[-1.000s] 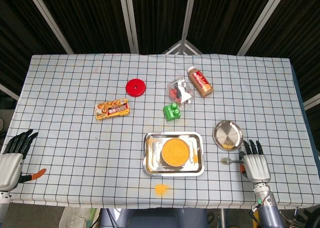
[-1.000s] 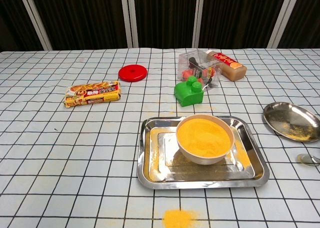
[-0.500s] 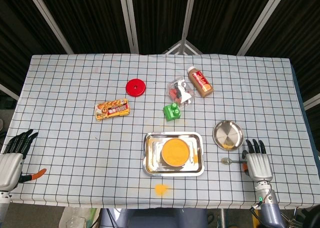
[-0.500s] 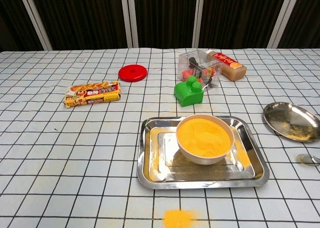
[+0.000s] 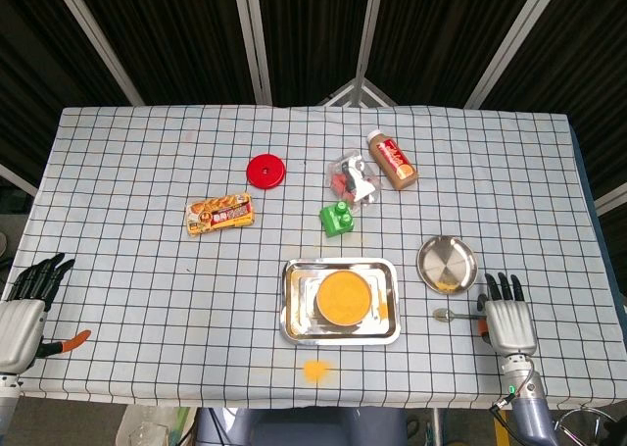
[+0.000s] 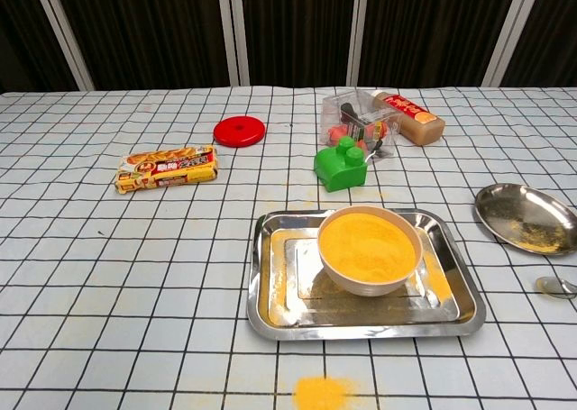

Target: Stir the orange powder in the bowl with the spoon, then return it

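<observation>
Heaping orange powder [image 6: 368, 238] filling bowl [image 6: 370, 281], spoon [image 5: 456, 315] aside

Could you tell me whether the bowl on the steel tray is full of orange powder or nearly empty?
Full: in both views the orange powder fills the bowl to its rim.
</observation>
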Robot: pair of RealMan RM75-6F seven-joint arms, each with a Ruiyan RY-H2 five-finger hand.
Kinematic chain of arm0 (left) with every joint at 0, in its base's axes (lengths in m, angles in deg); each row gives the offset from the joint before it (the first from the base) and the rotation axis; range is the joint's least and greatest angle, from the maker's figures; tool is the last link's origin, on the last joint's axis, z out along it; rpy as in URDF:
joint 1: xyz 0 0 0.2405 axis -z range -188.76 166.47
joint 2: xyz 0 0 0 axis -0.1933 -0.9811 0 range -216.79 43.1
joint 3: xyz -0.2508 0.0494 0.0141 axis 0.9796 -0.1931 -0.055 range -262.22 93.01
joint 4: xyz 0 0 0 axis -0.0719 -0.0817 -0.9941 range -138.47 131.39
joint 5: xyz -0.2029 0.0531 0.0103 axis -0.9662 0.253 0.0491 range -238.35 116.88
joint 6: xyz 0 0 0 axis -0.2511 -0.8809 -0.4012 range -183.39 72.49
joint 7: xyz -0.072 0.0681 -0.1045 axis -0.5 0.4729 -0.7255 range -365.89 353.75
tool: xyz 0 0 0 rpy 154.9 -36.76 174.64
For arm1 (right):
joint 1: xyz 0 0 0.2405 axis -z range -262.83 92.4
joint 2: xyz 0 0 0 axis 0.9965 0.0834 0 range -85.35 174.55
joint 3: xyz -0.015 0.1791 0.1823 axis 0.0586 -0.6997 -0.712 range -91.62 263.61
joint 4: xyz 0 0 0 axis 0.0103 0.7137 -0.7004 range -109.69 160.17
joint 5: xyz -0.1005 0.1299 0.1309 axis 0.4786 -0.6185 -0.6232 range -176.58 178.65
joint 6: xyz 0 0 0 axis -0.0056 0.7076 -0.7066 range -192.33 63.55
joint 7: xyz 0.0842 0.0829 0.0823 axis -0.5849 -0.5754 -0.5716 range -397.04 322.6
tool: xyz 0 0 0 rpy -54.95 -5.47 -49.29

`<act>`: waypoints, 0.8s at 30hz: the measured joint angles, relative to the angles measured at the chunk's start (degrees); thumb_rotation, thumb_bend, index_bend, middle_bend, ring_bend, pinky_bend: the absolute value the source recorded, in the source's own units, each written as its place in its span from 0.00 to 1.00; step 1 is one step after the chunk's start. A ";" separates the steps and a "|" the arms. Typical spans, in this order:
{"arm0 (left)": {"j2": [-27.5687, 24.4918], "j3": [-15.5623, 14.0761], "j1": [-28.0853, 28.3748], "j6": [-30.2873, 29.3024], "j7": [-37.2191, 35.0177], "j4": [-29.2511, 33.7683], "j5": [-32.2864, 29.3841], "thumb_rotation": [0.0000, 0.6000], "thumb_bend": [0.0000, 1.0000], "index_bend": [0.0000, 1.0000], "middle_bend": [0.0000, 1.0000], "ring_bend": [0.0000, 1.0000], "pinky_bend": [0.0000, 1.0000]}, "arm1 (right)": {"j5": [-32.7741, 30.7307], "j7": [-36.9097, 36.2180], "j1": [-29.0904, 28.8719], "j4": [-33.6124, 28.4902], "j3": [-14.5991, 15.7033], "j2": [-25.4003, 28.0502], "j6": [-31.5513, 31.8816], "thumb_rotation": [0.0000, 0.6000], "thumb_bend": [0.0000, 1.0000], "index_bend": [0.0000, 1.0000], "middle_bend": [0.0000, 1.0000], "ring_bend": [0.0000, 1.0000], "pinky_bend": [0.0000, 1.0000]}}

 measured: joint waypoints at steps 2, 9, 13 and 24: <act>0.01 -0.02 0.00 0.01 -0.04 -0.02 0.00 1.00 0.00 0.00 0.00 0.00 0.00 | -0.10 0.00 -0.02 0.19 0.06 -0.08 0.01 1.00 0.44 0.50 0.13 0.00 0.00; -0.06 -0.03 0.01 0.01 -0.15 0.03 0.00 1.00 0.00 0.00 0.00 0.00 0.00 | -0.51 -0.03 -0.05 0.82 0.21 -0.26 0.03 1.00 0.44 0.50 0.13 0.00 0.00; -0.09 -0.04 0.01 -0.01 -0.22 0.05 0.01 1.00 0.00 0.00 0.00 0.00 0.00 | -0.72 0.03 -0.07 1.02 0.34 -0.31 -0.02 1.00 0.44 0.50 0.13 0.00 0.00; -0.10 -0.06 0.01 -0.04 -0.25 0.08 0.02 1.00 0.00 0.00 0.00 0.00 0.00 | -1.15 0.48 -0.12 1.65 0.73 -0.48 -0.17 1.00 0.44 0.50 0.13 0.00 0.00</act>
